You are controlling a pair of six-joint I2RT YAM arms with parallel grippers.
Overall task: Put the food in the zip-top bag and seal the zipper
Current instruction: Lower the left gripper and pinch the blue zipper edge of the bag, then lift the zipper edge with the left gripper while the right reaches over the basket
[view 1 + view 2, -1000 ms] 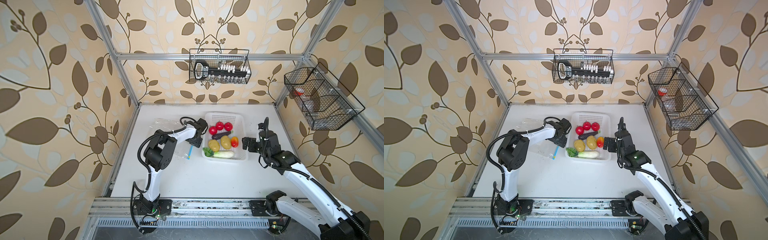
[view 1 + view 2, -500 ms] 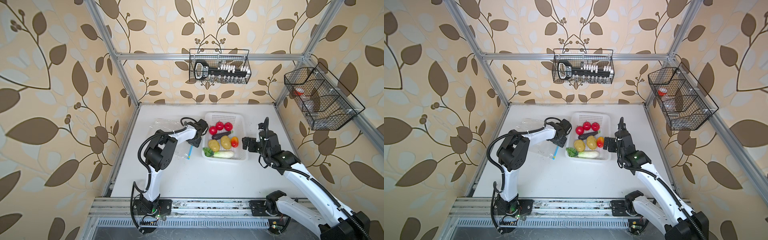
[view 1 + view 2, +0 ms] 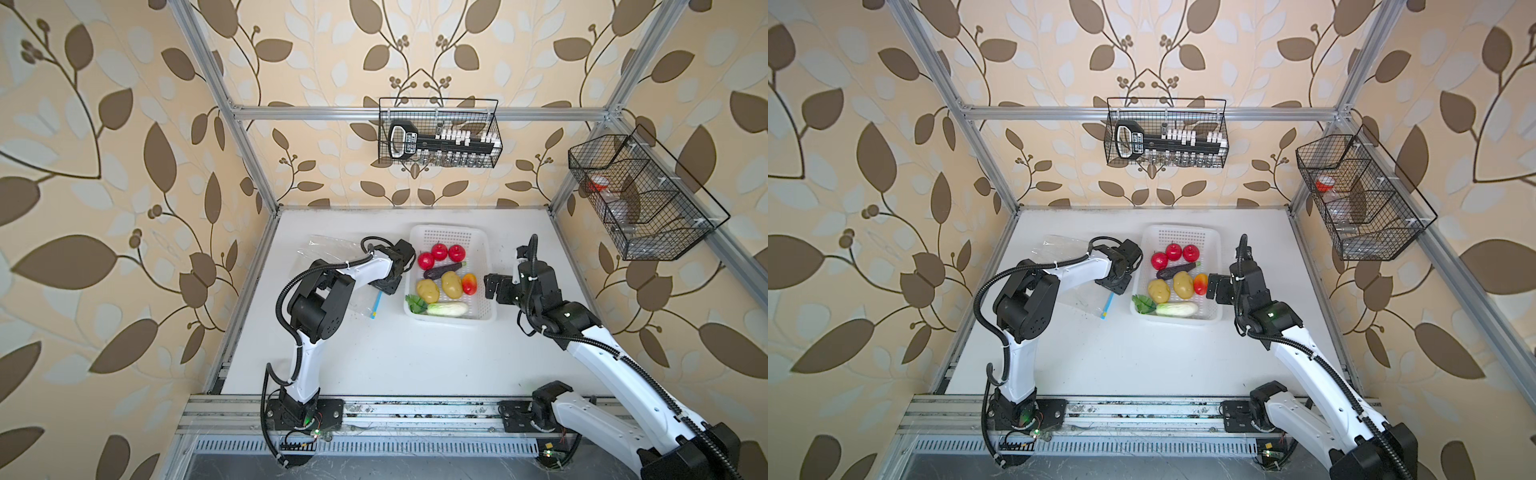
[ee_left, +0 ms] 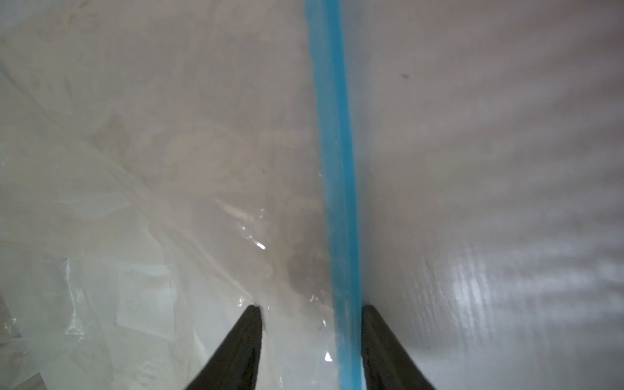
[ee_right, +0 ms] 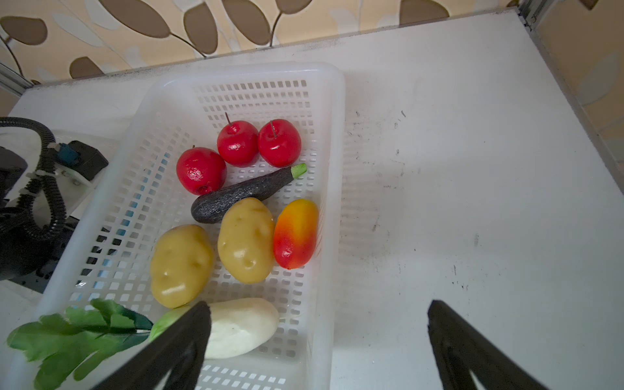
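Bag (image 3: 326,247): flat on surface (image 3: 395,353), just beside basket (image 3: 451,235). Thin film, likely limp, slippery and light. Grasp stiffer zipper (image 4: 336,169) edge.
Left jaws: narrow, straddling zipper, not clamped.
Food (image 5: 246,239): in basket, judged light, rigid.
Right jaws: wide, empty, at basket side away from bag.

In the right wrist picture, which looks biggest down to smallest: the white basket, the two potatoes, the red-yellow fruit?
1. white basket
2. the two potatoes: too alike to rank
3. red-yellow fruit, lying right beside a potato, so nearness hardly matters
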